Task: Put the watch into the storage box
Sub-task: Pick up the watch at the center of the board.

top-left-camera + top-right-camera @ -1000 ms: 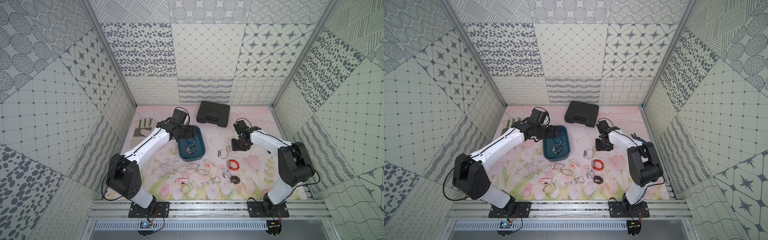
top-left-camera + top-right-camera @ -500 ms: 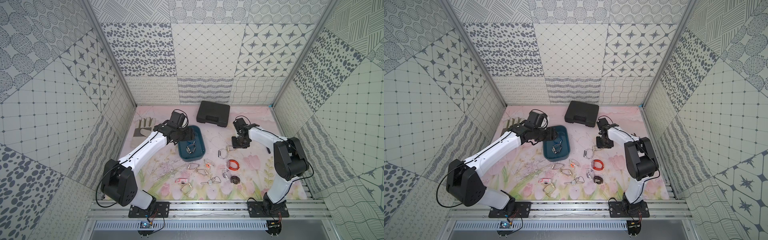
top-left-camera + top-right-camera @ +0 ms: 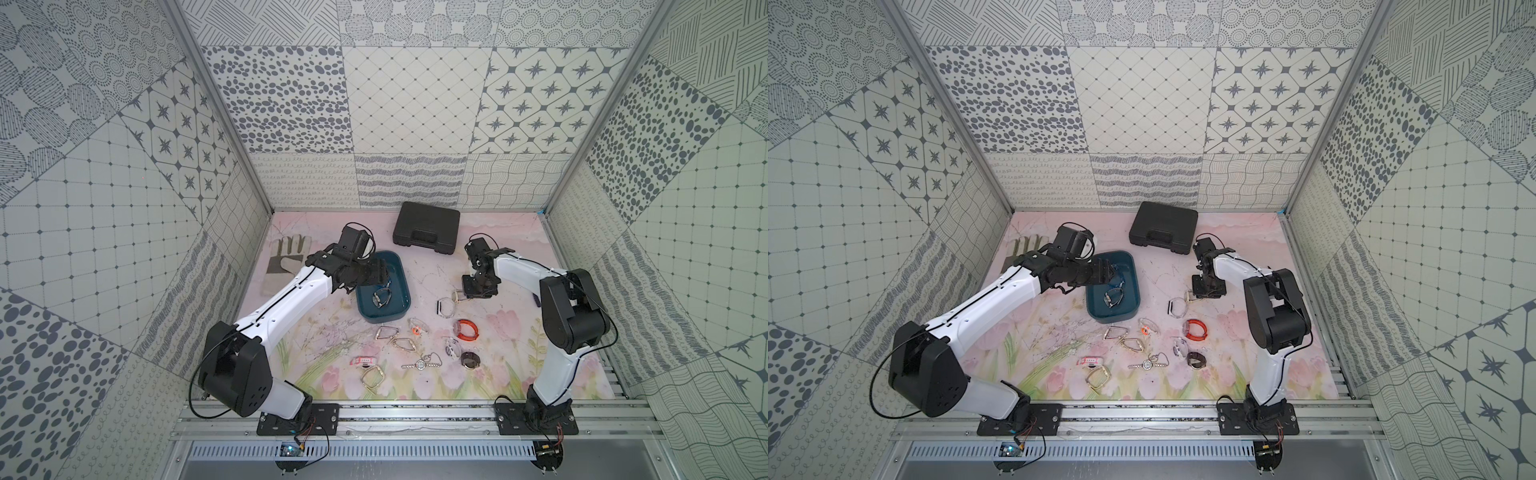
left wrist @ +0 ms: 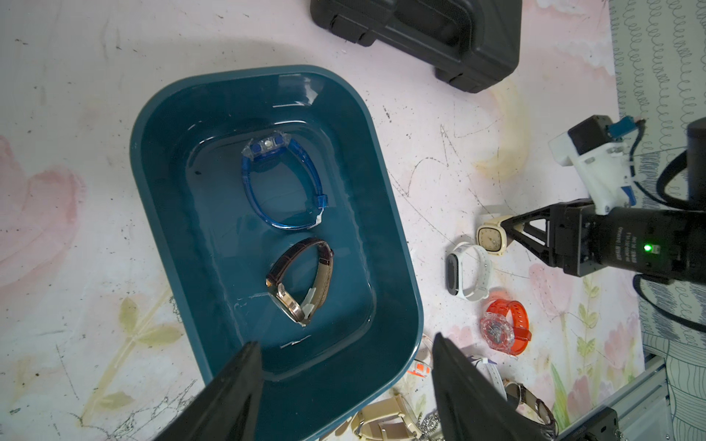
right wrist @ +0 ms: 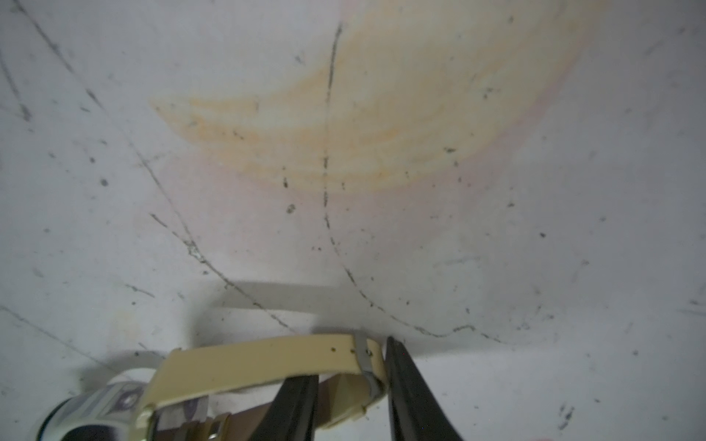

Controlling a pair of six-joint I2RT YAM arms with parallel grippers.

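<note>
Teal plastic sits under your left gripper [image 4: 344, 340]: the box [image 4: 160, 183] stands open-topped on the flowered mat [image 3: 498, 353]. In a top view that gripper [image 3: 380, 272] hangs over the left part of the box. Its jaws stand wide apart and you have nothing between them.

2 watches lie on the box floor, apart from each other. You can see a clear blue watch [image 4: 265, 147] and a brown-strapped watch [image 4: 288, 303] tipped on its side.

Your right gripper [image 3: 467, 291] is down at the mat to the right of the box, well apart from it, on the cream watch [image 4: 491, 238]. In the right wrist view the jaws stand close together. The folded buckle end of the cream strap [image 5: 267, 362] is between them, but they have not closed on it yet. The cream watch rests on the mat on its side with its square face turned sideways, outside the box.

A white band [image 4: 468, 267] lies just beside the cream watch, and a red watch [image 4: 504, 324] is near that. More watches lie scattered toward the front rail, too small to tell apart. You also have a black case [image 3: 426, 227] at the back and a glove [image 3: 284, 262] at the back left
</note>
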